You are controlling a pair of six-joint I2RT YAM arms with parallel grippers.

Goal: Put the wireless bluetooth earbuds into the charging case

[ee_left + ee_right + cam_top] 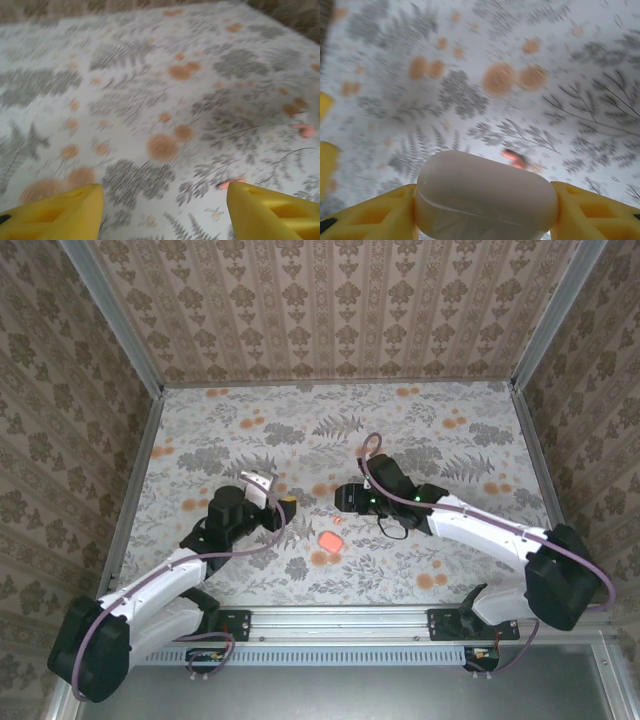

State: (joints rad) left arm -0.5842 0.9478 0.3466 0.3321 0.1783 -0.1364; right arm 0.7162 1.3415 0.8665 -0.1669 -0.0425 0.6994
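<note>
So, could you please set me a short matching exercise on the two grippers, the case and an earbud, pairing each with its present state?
Things:
1. left gripper
2. right gripper
3. case
4. earbud

States:
A. pinkish, lying loose on the table
B. white, pinched between yellow fingers
C. open, holding nothing
D. shut on the case

Pairs: 1-C, 2-D, 3-B, 4-A.
</note>
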